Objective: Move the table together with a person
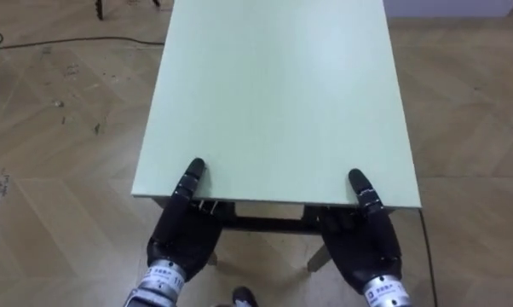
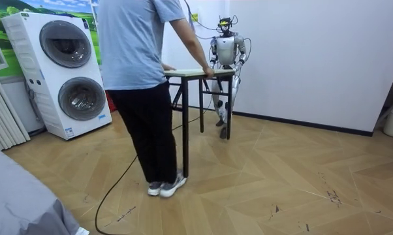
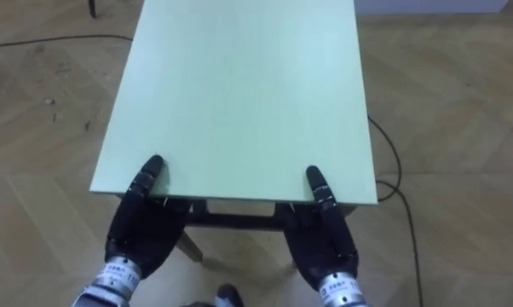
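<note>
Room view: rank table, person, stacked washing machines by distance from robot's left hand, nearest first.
1. Table: its far end touches the left hand.
2. Person: at the table's opposite end.
3. Stacked washing machines: far off, at the room view's left.

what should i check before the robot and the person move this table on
1. Left hand at the table near edge: ok.
2. Right hand at the same edge: ok.
3. Both grips closed: cannot tell, partly hidden under the top.
4. Person holding the far end: ok.
5. Table lifted off the floor: cannot tell.
</note>
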Robot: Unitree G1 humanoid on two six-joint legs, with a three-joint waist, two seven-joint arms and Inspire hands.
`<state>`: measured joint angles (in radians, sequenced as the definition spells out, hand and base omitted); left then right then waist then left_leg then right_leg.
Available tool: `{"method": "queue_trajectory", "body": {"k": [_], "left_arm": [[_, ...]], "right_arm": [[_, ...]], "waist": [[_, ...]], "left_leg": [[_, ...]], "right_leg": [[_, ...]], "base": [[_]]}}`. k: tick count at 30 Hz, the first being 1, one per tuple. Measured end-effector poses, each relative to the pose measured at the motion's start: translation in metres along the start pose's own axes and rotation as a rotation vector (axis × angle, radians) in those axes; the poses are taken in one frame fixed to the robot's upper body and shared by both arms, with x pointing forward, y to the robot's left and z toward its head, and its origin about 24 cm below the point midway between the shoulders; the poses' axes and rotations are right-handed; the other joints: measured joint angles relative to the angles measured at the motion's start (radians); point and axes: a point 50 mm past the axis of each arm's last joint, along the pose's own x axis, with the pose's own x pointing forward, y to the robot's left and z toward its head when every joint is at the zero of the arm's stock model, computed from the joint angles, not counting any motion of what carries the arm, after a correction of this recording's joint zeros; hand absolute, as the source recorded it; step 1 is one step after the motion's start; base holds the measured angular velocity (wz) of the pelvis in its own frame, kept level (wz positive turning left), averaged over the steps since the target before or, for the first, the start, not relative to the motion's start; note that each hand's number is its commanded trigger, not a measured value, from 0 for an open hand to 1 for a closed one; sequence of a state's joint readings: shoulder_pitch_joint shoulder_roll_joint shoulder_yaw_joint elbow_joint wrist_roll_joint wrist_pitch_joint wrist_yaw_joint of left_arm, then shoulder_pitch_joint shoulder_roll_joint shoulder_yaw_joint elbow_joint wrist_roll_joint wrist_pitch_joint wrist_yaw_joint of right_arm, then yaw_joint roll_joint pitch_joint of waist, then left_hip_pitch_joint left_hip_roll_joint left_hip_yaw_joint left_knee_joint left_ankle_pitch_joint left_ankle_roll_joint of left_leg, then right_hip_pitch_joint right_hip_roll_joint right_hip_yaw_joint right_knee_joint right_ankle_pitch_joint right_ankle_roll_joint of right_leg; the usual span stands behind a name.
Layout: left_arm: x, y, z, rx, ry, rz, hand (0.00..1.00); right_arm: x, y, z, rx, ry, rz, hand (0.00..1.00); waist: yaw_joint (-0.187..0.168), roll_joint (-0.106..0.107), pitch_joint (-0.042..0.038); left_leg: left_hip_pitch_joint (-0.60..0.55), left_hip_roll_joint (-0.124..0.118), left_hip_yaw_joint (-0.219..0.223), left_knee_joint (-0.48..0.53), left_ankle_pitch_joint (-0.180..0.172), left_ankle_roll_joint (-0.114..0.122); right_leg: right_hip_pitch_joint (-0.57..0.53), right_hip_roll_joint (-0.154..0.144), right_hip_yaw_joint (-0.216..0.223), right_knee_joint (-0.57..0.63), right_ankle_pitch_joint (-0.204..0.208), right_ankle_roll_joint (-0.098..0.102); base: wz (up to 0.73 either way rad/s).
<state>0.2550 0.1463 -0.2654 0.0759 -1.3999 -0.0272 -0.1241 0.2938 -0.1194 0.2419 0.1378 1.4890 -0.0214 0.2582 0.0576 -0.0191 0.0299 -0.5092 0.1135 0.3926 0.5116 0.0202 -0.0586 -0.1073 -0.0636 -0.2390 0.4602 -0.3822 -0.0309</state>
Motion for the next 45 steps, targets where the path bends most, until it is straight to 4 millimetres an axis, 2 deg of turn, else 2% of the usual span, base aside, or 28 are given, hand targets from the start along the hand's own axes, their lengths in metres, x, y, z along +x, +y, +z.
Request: {"method": "queue_trajectory", "body": {"k": [1,2,3,4,6,7,8,9,10,11,12,13,14,15,17,21,22,23,26,27,29,30,31,32,34,37,42,45], "left_arm": [[-0.003,0.004,0.001,-0.004,-0.002,0.011,1.0],[-0.007,0.007,0.002,-0.011,-0.009,0.014,1.0],[-0.008,0.008,0.002,-0.014,-0.009,0.016,1.0],[-0.008,0.008,0.002,-0.017,-0.004,0.012,1.0],[-0.008,0.007,0.0,-0.014,0.004,0.002,1.0],[-0.007,0.006,-0.003,-0.015,0.008,-0.002,1.0],[-0.006,0.005,-0.004,-0.015,0.01,-0.004,1.0],[-0.006,0.005,-0.004,-0.01,0.01,-0.003,1.0],[-0.004,0.005,-0.005,-0.004,0.026,-0.001,1.0],[-0.004,0.006,-0.006,0.01,0.05,0.005,1.0],[-0.005,0.007,-0.004,0.018,0.05,0.002,1.0],[-0.005,0.003,0.001,0.022,0.034,-0.019,1.0],[-0.004,0.002,0.001,0.007,0.019,-0.026,1.0],[-0.003,0.001,-0.002,-0.009,0.024,-0.033,1.0],[-0.003,0.0,-0.006,-0.015,0.043,-0.033,1.0],[0.009,-0.006,-0.008,-0.019,0.045,-0.056,1.0],[0.015,-0.009,-0.007,-0.013,0.042,-0.061,1.0],[0.021,-0.009,-0.007,-0.009,0.038,-0.059,1.0],[0.022,-0.006,-0.01,-0.023,0.038,-0.041,1.0],[0.022,-0.003,-0.012,-0.023,0.05,-0.03,1.0],[0.02,0.001,-0.016,-0.017,0.072,-0.014,1.0],[0.019,0.001,-0.017,-0.015,0.08,-0.01,1.0],[0.017,0.003,-0.019,-0.012,0.091,0.0,1.0],[0.017,0.004,-0.02,-0.005,0.099,0.011,1.0],[0.017,0.004,-0.021,-0.006,0.1,0.016,1.0],[0.018,0.003,-0.022,-0.006,0.099,0.02,1.0],[0.018,0.004,-0.017,0.0,0.075,0.028,1.0],[0.017,0.005,-0.012,0.008,0.051,0.034,1.0]], "right_arm": [[-0.001,-0.001,-0.003,0.001,0.011,-0.005,1.0],[-0.001,-0.001,-0.005,-0.003,0.021,-0.005,1.0],[-0.001,-0.001,-0.005,-0.004,0.022,-0.005,1.0],[-0.001,-0.001,-0.004,-0.007,0.019,0.0,1.0],[0.0,0.0,-0.003,-0.005,0.008,0.006,1.0],[0.0,0.0,-0.001,-0.008,0.002,0.005,1.0],[0.0,-0.001,0.003,-0.019,-0.004,0.003,1.0],[0.0,-0.001,0.003,-0.018,-0.009,0.004,1.0],[-0.001,-0.003,0.003,-0.014,-0.014,-0.005,1.0],[-0.005,-0.006,0.004,-0.016,-0.009,-0.015,1.0],[-0.006,-0.006,0.002,-0.011,-0.008,-0.014,1.0],[-0.003,0.0,0.004,-0.022,-0.004,0.016,1.0],[0.002,0.004,0.007,-0.037,0.0,0.034,1.0],[0.006,0.008,0.011,-0.052,-0.005,0.048,1.0],[0.006,0.008,0.015,-0.062,-0.017,0.05,1.0],[0.013,0.012,0.022,-0.081,-0.046,0.067,1.0],[0.018,0.013,0.022,-0.086,-0.046,0.073,1.0],[0.021,0.013,0.022,-0.089,-0.05,0.07,1.0],[0.02,0.01,0.023,-0.085,-0.042,0.056,1.0],[0.015,0.006,0.023,-0.081,-0.044,0.038,1.0],[0.006,-0.002,0.024,-0.069,-0.044,0.008,1.0],[0.003,-0.004,0.023,-0.065,-0.042,0.001,1.0],[-0.002,-0.009,0.023,-0.054,-0.043,-0.015,1.0],[-0.006,-0.011,0.023,-0.046,-0.049,-0.027,1.0],[-0.006,-0.011,0.023,-0.045,-0.048,-0.028,1.0],[-0.005,-0.011,0.024,-0.043,-0.051,-0.033,1.0],[-0.001,-0.008,0.017,-0.034,-0.042,-0.045,1.0],[0.001,-0.007,0.01,-0.028,-0.037,-0.045,1.0]], "waist": [[0.014,0.005,0.0012],[0.014,0.003,0.0022],[0.01,0.003,0.0024],[-0.001,0.004,0.002],[-0.021,0.011,-0.0003],[-0.026,0.018,-0.0004],[-0.031,0.031,-0.0018],[-0.033,0.037,0.0003],[-0.05,0.022,0.0034],[-0.061,0.029,0.0016],[-0.058,0.026,-0.0158],[-0.051,0.027,-0.0204],[-0.045,0.053,-0.007],[-0.053,0.088,0.0095],[-0.107,0.097,0.0125],[-0.129,0.097,0.0144],[-0.134,0.096,0.0155],[-0.132,0.088,0.0184],[-0.146,0.086,0.0178],[-0.164,0.085,0.0172],[-0.19,0.083,0.0158],[-0.197,0.084,0.0159],[-0.201,0.084,0.016],[-0.201,0.085,0.0158],[-0.197,0.085,0.0151],[-0.183,0.084,0.0143],[-0.14,0.073,0.0065],[-0.098,0.065,0.0018]], "left_leg": [[-0.001,0.05,-0.048,0.161,-0.097,0.028],[0.008,0.089,-0.094,0.288,-0.167,0.026],[0.019,0.107,-0.119,0.336,-0.195,0.023],[0.056,0.146,-0.164,0.398,-0.237,0.015],[0.149,0.204,-0.234,0.405,-0.269,-0.006],[0.237,0.244,-0.26,0.37,-0.259,-0.016],[0.333,0.26,-0.285,0.315,-0.238,-0.032],[0.364,0.255,-0.303,0.267,-0.233,-0.046],[0.392,0.204,-0.309,0.164,-0.247,-0.068],[0.418,0.187,-0.315,0.081,-0.236,-0.066],[0.415,0.186,-0.316,0.045,-0.235,-0.066],[0.403,0.193,-0.317,0.027,-0.259,-0.098],[0.401,0.211,-0.321,0.055,-0.281,-0.101],[0.397,0.208,-0.322,0.096,-0.31,-0.096],[0.406,0.15,-0.29,0.035,-0.33,-0.08],[0.412,0.102,-0.152,-0.105,-0.375,-0.071],[0.395,0.081,-0.11,-0.111,-0.395,-0.066],[0.372,0.059,-0.081,-0.083,-0.401,-0.044],[0.321,0.007,-0.064,-0.015,-0.413,0.022],[0.302,-0.016,-0.064,0.009,-0.413,0.053],[0.275,-0.043,-0.068,0.045,-0.412,0.106],[0.271,-0.044,-0.068,0.053,-0.411,0.116],[0.268,-0.04,-0.068,0.062,-0.409,0.129],[0.267,-0.04,-0.075,0.063,-0.402,0.14],[0.258,-0.043,-0.078,0.063,-0.394,0.152],[0.256,-0.049,-0.075,0.059,-0.381,0.159],[0.287,-0.055,-0.064,-0.006,-0.341,0.143],[0.289,-0.033,-0.068,-0.024,-0.327,0.126]], "right_leg": [[-0.003,0.013,-0.029,-0.001,0.017,-0.015],[-0.018,0.016,-0.051,0.011,0.026,-0.026],[-0.025,0.018,-0.067,0.012,0.033,-0.029],[-0.039,0.02,-0.093,0.013,0.046,-0.035],[-0.074,0.022,-0.119,0.018,0.061,-0.037],[-0.1,0.021,-0.121,0.037,0.065,-0.034],[-0.138,0.012,-0.127,0.086,0.065,-0.034],[-0.158,0.002,-0.13,0.121,0.065,-0.033],[-0.199,-0.027,-0.112,0.182,0.073,-0.04],[-0.246,-0.006,-0.069,0.185,0.094,-0.06],[-0.262,0.035,-0.046,0.114,0.114,-0.069],[-0.262,0.063,-0.057,0.017,0.157,-0.082],[-0.271,0.07,-0.079,0.023,0.178,-0.094],[-0.279,0.062,-0.102,0.037,0.181,-0.096],[-0.306,0.008,-0.135,0.07,0.192,-0.085],[-0.387,-0.073,-0.145,0.08,0.251,-0.063],[-0.415,-0.098,-0.146,0.077,0.29,-0.059],[-0.425,-0.126,-0.148,0.059,0.336,-0.052],[-0.423,-0.186,-0.173,0.015,0.42,-0.036],[-0.418,-0.209,-0.166,-0.008,0.467,-0.012],[-0.412,-0.23,-0.096,-0.029,0.56,0.074],[-0.409,-0.234,-0.082,-0.019,0.57,0.084],[-0.404,-0.235,-0.056,0.047,0.538,0.094],[-0.394,-0.242,-0.043,0.15,0.468,0.099],[-0.361,-0.242,-0.03,0.261,0.373,0.096],[-0.277,-0.22,-0.008,0.263,0.268,0.109],[-0.198,-0.175,-0.012,0.077,0.251,0.115],[-0.165,-0.129,-0.014,-0.025,0.265,0.107]], "base": [[-0.5],[-0.38],[-0.13],[0.13],[0.22],[0.1],[0.06],[0.29],[0.53],[0.46],[0.09],[-0.29],[-0.22],[0.16],[0.6],[0.26],[-0.08],[-0.12],[-0.02],[0.27],[0.38],[0.39],[0.32],[0.24],[0.05],[-0.04],[-0.17],[-0.26]]}}
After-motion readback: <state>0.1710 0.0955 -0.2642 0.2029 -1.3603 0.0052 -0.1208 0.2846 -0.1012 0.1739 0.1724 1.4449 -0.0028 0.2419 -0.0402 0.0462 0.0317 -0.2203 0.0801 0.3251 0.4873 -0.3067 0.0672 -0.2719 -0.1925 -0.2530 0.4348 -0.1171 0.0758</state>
